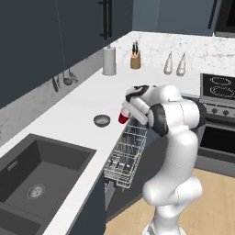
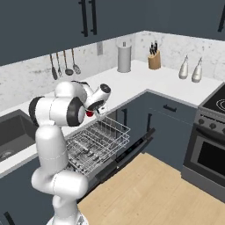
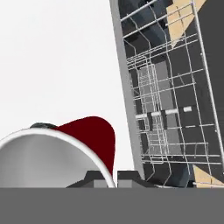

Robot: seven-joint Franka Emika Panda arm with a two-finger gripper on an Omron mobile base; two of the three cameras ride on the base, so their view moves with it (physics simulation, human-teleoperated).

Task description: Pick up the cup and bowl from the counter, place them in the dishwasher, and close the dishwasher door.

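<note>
The red cup (image 1: 123, 117) with its white rim (image 3: 52, 140) is at the front edge of the white counter (image 1: 78, 110), and my gripper (image 1: 128, 110) is shut on its rim. In the hand view the two fingertips (image 3: 127, 176) pinch the rim wall, with the gripper (image 3: 109, 177) low in the frame. A sliver of the cup (image 2: 90, 113) peeks out below the hand (image 2: 96, 107). The dark grey bowl (image 1: 102, 120) rests on the counter just left of the cup. Beside them the dishwasher's wire rack (image 1: 126, 153) is pulled out over the lowered dishwasher door (image 2: 129, 154).
A dark sink (image 1: 36, 174) lies to the left along the counter. A paper towel roll (image 1: 109, 60), knife block (image 1: 135, 59) and two bottles (image 1: 175, 64) stand at the back. The oven (image 1: 220, 114) is to the right. Wooden floor (image 2: 149, 189) lies open before the cabinets.
</note>
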